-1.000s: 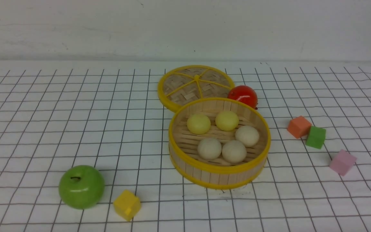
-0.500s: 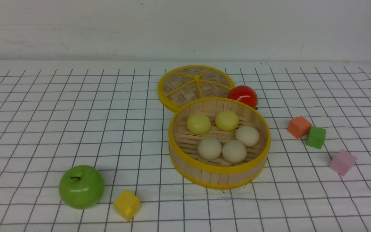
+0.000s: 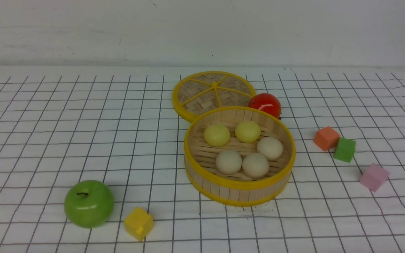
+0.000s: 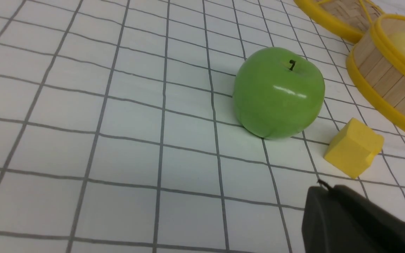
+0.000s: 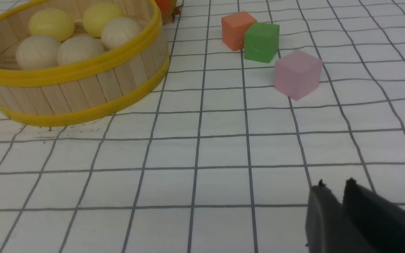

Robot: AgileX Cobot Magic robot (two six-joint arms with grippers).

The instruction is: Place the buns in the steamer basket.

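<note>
The steamer basket [image 3: 239,191] sits upright at the centre of the front view, a little right of the middle, its open mouth facing straight up; being round, it has no long axis to speak of. All five buns lie inside it on the slatted floor: two pale yellow buns [image 3: 217,135] side by side toward the far wall, and three cream-white buns [image 3: 228,162] in an arc nearer the camera, the right-hand one set a little further back. Each bun rests dome-up, and several appear to touch their neighbours. Just behind the basket, toward upper centre, the flat woven lid [image 3: 212,92] lies on the gridded desk [image 3: 47,140], its near edge hidden by the basket's rim. A red ball [image 3: 265,104] sits beside the lid and close behind the basket's far right wall. In the right of the frame an orange cube [image 3: 326,138] and a green cube [image 3: 345,149] stand touching, with a pink cube [image 3: 374,177] lower and apart. At lower left a green apple [image 3: 89,203] stands near a yellow cube [image 3: 138,223]. Neither arm shows in the front view. The left pincer [image 4: 332,196] appears at the lower right of its wrist view as one dark mass, jaws closed with nothing between them. The right pincer [image 5: 334,191] shows two tips with a narrow gap, holding nothing.
</note>
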